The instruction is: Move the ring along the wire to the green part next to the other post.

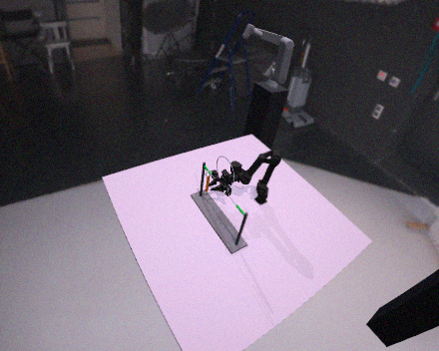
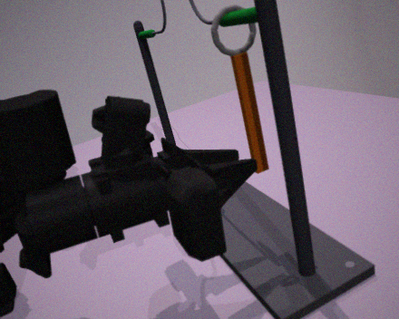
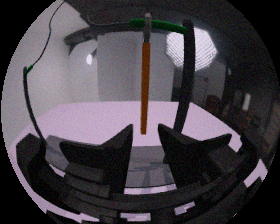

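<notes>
The ring [image 2: 216,36] [image 3: 147,29] hangs on the green wire part [image 2: 247,15] [image 3: 169,25] [image 1: 207,170] beside one post [image 2: 286,136] [image 3: 188,75] [image 1: 202,181], with the wire through it. Its orange handle [image 2: 248,113] [image 3: 145,85] [image 1: 208,183] points down. My gripper [image 2: 246,159] [image 3: 145,127] [image 1: 212,188] is open and empty. In the wrist view the handle's lower end shows between and just above the fingertips; in the exterior view the tips are close to that lower end. Contact is not clear. The other green part [image 2: 146,33] [image 1: 239,209] [image 3: 29,68] carries no ring.
The thin grey wire [image 2: 163,14] [image 1: 222,157] [image 3: 50,30] arches above between the posts. The other post [image 2: 156,91] [image 1: 241,229] [image 3: 31,112] stands at the far end of the grey base [image 2: 335,263] [image 1: 219,219]. The arm [image 1: 259,161] reaches in from the side.
</notes>
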Motion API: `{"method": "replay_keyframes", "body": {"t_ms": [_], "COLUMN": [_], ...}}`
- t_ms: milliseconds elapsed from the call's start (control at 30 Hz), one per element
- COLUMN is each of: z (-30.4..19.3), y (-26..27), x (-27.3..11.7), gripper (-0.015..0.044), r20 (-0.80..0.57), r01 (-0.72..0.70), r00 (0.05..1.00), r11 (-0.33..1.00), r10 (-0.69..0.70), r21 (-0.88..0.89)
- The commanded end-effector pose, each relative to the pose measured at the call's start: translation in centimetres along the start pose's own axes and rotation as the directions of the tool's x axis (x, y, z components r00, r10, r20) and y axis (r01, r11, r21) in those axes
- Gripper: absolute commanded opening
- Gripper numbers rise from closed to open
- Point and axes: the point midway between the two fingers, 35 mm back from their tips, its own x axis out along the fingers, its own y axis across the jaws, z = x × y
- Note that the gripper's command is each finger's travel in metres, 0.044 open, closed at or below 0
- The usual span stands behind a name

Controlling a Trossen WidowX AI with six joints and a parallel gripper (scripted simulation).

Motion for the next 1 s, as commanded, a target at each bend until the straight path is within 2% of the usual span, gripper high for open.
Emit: {"method": "replay_keyframes", "body": {"t_ms": [0,967], "z": [0.2,0.1], "y": [-0.2,0.2], "x": [0.7,5.0], "gripper": [0.0160,0.0160], "r20": [0.005,0.011], "r01": [0.004,0.004], "r00": [1.000,1.000], "r11": [1.000,1.000], "r10": [-0.004,-0.004], "r21": [0.001,0.002]}}
